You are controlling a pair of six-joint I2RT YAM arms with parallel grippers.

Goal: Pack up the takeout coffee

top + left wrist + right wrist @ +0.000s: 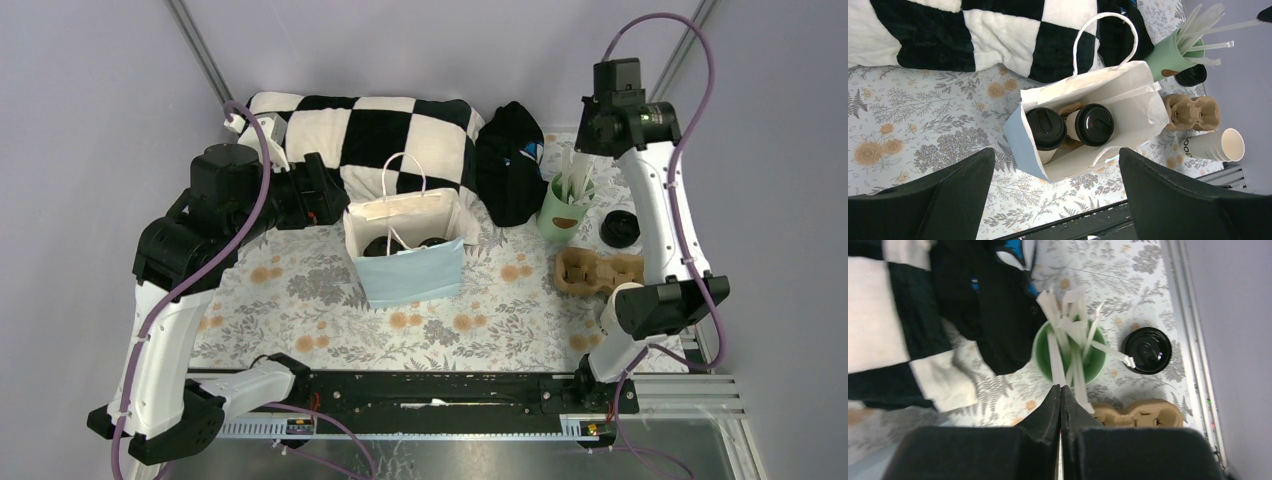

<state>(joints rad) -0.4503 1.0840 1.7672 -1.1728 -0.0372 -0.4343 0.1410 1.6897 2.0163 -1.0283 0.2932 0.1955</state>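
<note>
- Left gripper (1055, 159): jaws wide apart and empty, hanging left of the paper bag (1130, 95), clear of it.
- Takeout coffee (1046, 128): two lidded white cups, upright side by side inside the bag. Judged light, thin-walled and easily crushed; a lid may pop off. Best held round the wall just under the lid rim.
- Right gripper (1060, 388): fingers pressed together over the mint-green cup (1040, 352), right of the bag. Cannot tell whether a stick is pinched.
- Stacked open cups (1208, 146), far right of the bag: dark lettering, only partly seen, unreadable.

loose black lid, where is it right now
In the top view the loose black lid lies flat at the far right, just right of the mint-green cup of sticks and beyond the brown cup carrier.
</note>
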